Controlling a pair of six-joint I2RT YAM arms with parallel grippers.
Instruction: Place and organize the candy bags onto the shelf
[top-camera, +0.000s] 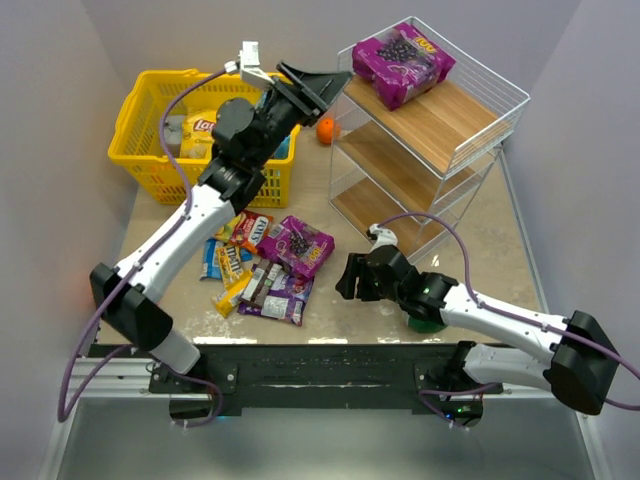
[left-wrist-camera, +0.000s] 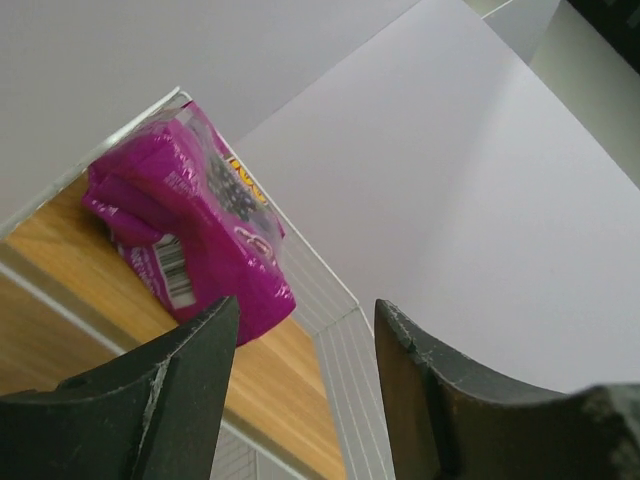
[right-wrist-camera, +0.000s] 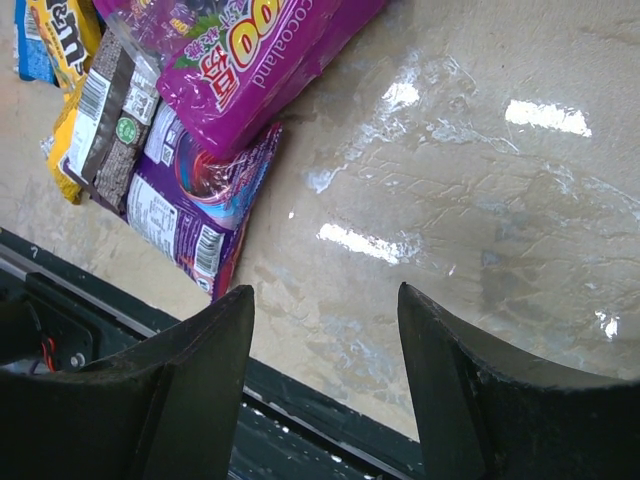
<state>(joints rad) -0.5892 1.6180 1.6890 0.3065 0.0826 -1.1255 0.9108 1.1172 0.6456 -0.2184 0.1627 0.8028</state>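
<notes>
One large purple candy bag (top-camera: 402, 62) lies on the top tier of the white wire shelf (top-camera: 470, 140); it also shows in the left wrist view (left-wrist-camera: 190, 225). My left gripper (top-camera: 322, 80) is open and empty, just left of the shelf's top tier. A second large purple bag (top-camera: 297, 245) lies on the table, on a pile of smaller packets (top-camera: 245, 270) in red, brown, yellow, blue and purple. In the right wrist view this bag (right-wrist-camera: 240, 50) lies up-left of the fingers. My right gripper (top-camera: 350, 278) is open and empty, low over the table right of the pile.
A yellow plastic basket (top-camera: 145, 150) with a Lay's chip bag (top-camera: 204, 126) stands at the back left. An orange (top-camera: 326, 130) lies between the basket and the shelf. A green object (top-camera: 424, 322) sits under my right arm. The table's dark front edge (right-wrist-camera: 330, 450) is near.
</notes>
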